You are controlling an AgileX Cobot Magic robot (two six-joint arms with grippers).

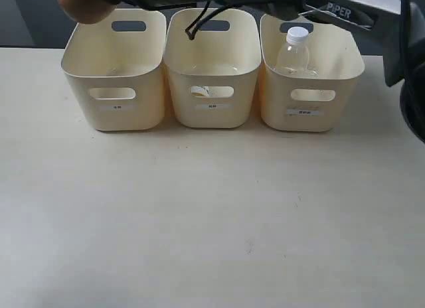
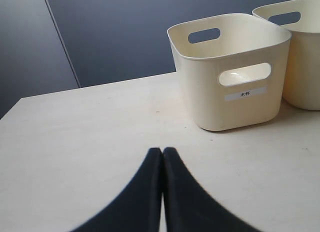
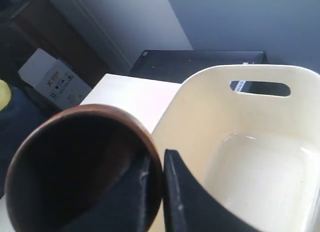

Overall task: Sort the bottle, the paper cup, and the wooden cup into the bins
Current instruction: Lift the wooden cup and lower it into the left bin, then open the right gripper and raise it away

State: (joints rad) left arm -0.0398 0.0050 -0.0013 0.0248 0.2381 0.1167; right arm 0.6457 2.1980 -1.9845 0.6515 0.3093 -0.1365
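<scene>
Wooden cup (image 3: pixel 75 167) hung over the left bin (image 1: pixel 114 76), its rim pinched by the right gripper (image 3: pixel 155 192). Bottle (image 1: pixel 293 52) stood in the right bin (image 1: pixel 312 82) — left gripper (image 2: pixel 162 154) pressed together, empty, above the table (image 1: pixel 212 222).

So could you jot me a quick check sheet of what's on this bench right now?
Surface: pale table, bare in front.
Job's things: three bins in a row; bottle upright in the right one; paper cup glimpsed in the middle one; wooden cup held above the left bin.
Clutter: nothing seen.
Claws: left claw shut, empty; right claw pinching the wooden cup's rim.
Cables: black cable over the middle bin.
Surroundings: dark wall, cardboard box.
</scene>
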